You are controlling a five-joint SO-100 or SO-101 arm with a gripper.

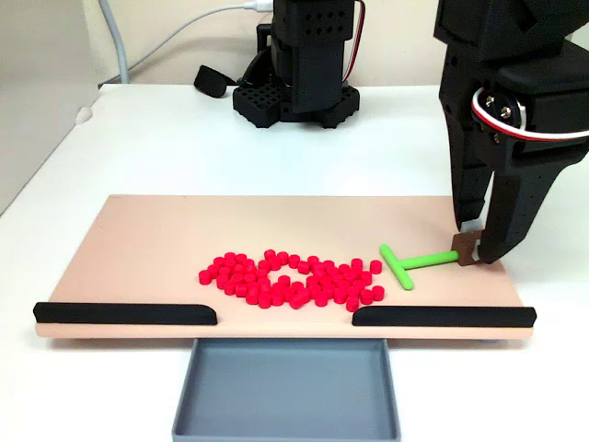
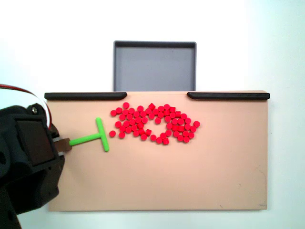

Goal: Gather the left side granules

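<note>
Dozens of small bright red granules lie in a loose cluster on the tan board; in a fixed view from above the same granules spread across the board near its gap edge. A green T-shaped tool lies just right of the cluster, its crossbar facing the granules. My black gripper is shut on the brown end of the tool's handle. From above, the tool sits left of the cluster with the gripper holding its stem end.
Two black strips line the board's front edge with a gap between them. A grey tray sits below that gap, also seen as the grey tray. The arm's black base stands behind the board.
</note>
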